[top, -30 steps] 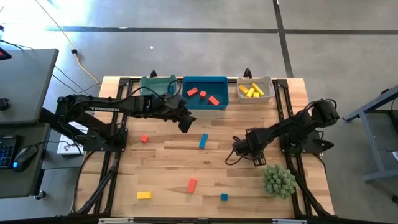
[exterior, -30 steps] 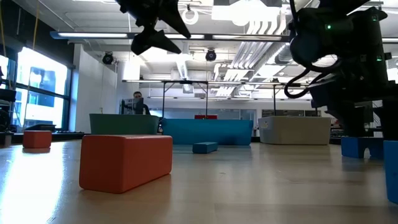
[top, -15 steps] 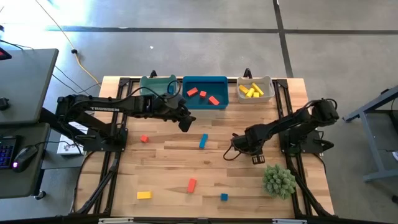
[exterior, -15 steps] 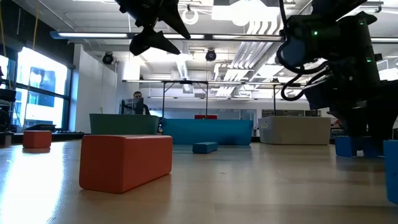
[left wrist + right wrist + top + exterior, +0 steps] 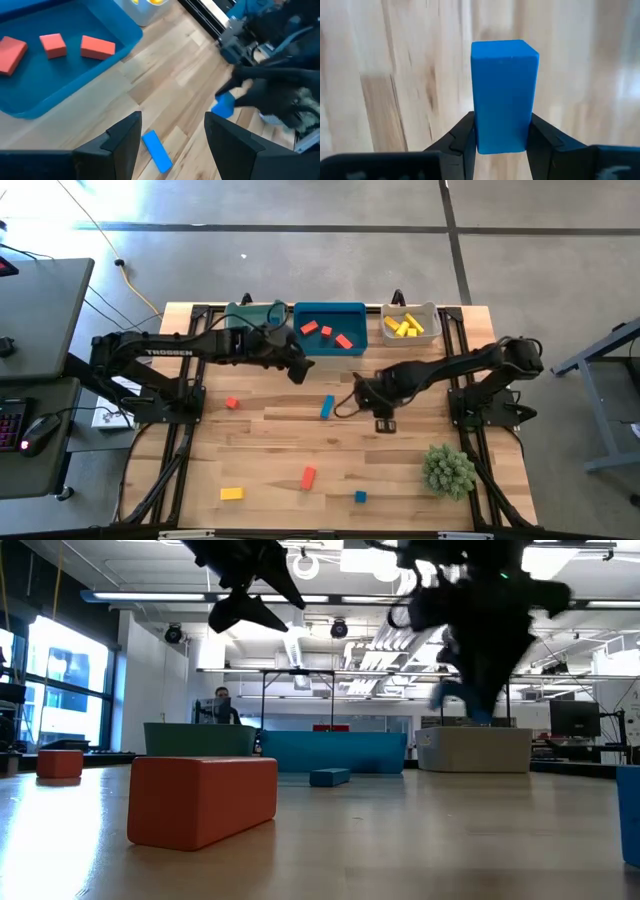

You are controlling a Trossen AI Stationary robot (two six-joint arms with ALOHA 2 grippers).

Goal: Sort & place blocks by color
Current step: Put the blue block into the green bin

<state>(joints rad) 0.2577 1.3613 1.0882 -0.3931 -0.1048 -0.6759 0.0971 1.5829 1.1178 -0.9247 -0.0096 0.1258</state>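
Note:
My right gripper [image 5: 378,406] hangs over the middle of the table, shut on a small blue block [image 5: 504,95], which also shows in the left wrist view [image 5: 223,105]. Just to its left a blue bar block [image 5: 327,407] lies flat on the wood. My left gripper [image 5: 296,370] hovers open in front of the blue bin [image 5: 329,345], which holds three red blocks [image 5: 52,44]. Yellow blocks [image 5: 404,326] lie in the grey-white bin [image 5: 432,330]. A red cube [image 5: 232,402], red bar [image 5: 308,477], yellow bar [image 5: 231,493] and blue cube [image 5: 360,496] lie loose. My right gripper pinches the blue block between its two fingers [image 5: 462,136] on two opposite side faces, near one end [image 5: 485,137]. The rest of the block sticks out past the fingertips. In the low view the block [image 5: 458,698] is lifted clear of the table.
A teal bin [image 5: 253,317] stands at the far left beside the blue one. A spiky green plant [image 5: 448,470] sits near the right front. Bare wood lies between the loose blocks. In the room beyond the table, a person [image 5: 220,705] shows.
My right gripper has travelled toward the table's left edge and upward, carrying the blue block from the wood on the right, up clear of the table, to the middle near the blue bar.

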